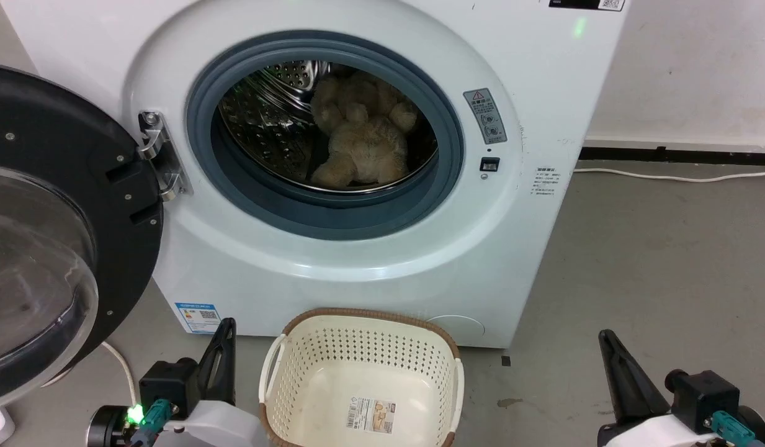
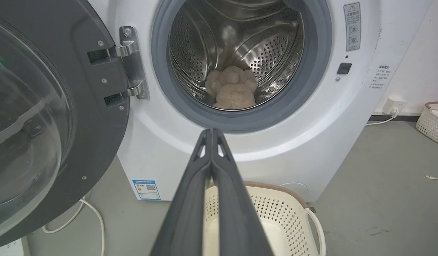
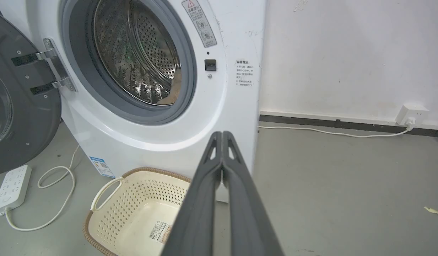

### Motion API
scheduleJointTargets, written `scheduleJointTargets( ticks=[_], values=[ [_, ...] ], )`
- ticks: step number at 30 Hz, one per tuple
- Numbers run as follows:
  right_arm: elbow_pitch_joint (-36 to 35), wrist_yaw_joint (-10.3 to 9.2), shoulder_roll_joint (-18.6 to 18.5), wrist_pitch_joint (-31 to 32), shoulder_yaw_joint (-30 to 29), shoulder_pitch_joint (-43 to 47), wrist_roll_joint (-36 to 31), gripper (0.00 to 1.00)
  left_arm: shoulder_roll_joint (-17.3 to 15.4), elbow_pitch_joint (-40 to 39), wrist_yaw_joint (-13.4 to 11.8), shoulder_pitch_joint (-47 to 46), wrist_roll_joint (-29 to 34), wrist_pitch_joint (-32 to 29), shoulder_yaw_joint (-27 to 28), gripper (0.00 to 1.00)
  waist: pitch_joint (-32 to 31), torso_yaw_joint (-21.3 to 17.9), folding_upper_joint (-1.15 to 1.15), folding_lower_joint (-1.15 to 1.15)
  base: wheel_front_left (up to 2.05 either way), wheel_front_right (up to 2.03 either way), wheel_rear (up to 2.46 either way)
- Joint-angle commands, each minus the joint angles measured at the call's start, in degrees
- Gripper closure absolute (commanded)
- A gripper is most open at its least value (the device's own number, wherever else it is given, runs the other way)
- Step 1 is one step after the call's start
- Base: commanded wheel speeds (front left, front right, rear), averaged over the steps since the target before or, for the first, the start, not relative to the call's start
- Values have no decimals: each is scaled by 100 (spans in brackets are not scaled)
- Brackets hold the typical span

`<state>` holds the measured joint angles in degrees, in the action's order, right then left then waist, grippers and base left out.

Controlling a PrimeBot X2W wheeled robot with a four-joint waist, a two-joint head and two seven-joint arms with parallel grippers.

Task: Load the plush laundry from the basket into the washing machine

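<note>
The cream-beige plush laundry (image 1: 362, 133) lies inside the steel drum of the white washing machine (image 1: 332, 261), well behind the grey gasket; the left wrist view shows the plush (image 2: 232, 89) low in the drum too. On the floor before the washer stands the basket (image 1: 308, 372), holding nothing but its label sticker (image 1: 370, 415). At the lower left, beside the basket, my left gripper (image 1: 226, 326) is shut with nothing in it. The right gripper (image 1: 605, 338) sits shut at the lower right, away from the basket. Both wrist views show each pair of fingers pressed together.
The washer's black-rimmed glass door (image 1: 41, 236) hangs wide open to the left, close to my left arm. A white power strip (image 3: 11, 186) and cable (image 3: 55, 199) lie on the floor left of the washer. Another cable (image 1: 674, 177) runs along the right wall. A second basket (image 2: 432, 122) stands far right.
</note>
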<state>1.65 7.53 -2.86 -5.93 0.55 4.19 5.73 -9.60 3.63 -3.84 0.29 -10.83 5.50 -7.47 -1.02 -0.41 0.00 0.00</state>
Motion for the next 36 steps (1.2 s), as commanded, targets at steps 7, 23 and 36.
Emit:
scheduleJointTargets(
  ticks=[7, 23, 36],
  values=[
    [-60, -3, -1, 114, -17, -130, -129, 100, 140, -99, 95, -20, 225, -107, 159, 100, 17, 7, 0, 0, 0, 0, 0],
    [-109, -4, -1, 337, -35, -265, -336, 100, 388, -222, 230, -24, 625, -314, 433, 100, 57, 23, 0, 0, 0, 0, 0],
    [-143, -4, -1, 491, -47, -358, -478, 100, 559, -307, 322, -27, 900, -455, 621, 100, 84, 34, 0, 0, 0, 0, 0]
  ],
)
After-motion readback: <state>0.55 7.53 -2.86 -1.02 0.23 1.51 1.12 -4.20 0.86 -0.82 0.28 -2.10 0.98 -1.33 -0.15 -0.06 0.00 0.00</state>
